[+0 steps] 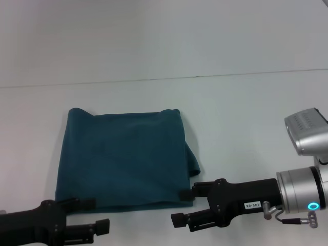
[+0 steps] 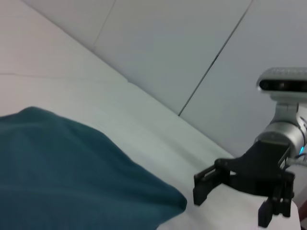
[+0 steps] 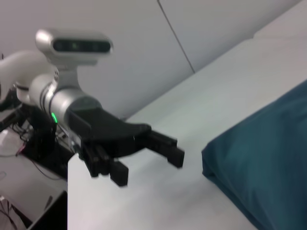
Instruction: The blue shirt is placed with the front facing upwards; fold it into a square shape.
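Both grippers hover at the near edge of the counter point(image 1: 246, 102), and neither one is holding cloth. Left gripper point(image 1: 92, 215) hovers by the shirt's near left corner, jaws apart, one finger just over the hem line and the other off the fabric; the right wrist view shows it spread with nothing between. Right gripper point(image 1: 185, 207) is at the near right corner, jaws apart too, upper tip over or just beside the hem, lower tip in the air well above the bare counter. The blue shirt point(image 1: 123, 159) lies flat in the middle of the counter, already a compact, roughly square packet with plain teal showing and no lettering visible; a loose lip of fabric bulges out along its right side. My read: the folding looks nearly or fully done, and the arms are either letting go or lining up for a final tidy. If another fold is wanted, both jaws need to close on the near corners together and carry the hem evenly toward the far edge; otherwise that right-hand bulge wants tucking.
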Controlling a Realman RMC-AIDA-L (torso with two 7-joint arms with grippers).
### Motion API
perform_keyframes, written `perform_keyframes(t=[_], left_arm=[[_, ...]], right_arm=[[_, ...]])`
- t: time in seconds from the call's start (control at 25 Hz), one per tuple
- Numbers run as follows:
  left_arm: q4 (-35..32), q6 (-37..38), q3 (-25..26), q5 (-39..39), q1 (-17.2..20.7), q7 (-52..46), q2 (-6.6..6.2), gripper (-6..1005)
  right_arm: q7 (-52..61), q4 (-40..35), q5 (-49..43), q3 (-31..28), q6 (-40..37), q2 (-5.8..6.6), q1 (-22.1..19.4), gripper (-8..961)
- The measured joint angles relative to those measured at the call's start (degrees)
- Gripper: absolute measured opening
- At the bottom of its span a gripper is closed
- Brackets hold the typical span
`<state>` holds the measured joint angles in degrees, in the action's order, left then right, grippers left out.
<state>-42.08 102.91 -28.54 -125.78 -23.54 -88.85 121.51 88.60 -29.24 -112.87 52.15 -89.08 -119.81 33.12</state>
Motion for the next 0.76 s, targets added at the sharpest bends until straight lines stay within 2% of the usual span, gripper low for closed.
perform_keyframes(t=[0.24, 0.76], left_arm=[[0.21, -0.77, -1.31, -1.95, -0.50, -0.12, 0.06, 905], [0.58, -2.43, -0.54, -0.86, -0.55, -0.14, 0.30, 905]], right_arm=[[0.42, 0.20, 0.60, 0.31, -0.50, 0.10, -0.24, 892], [0.52, 0.35, 1.27, -0.13, -0.56, 0.11, -0.65, 889]])
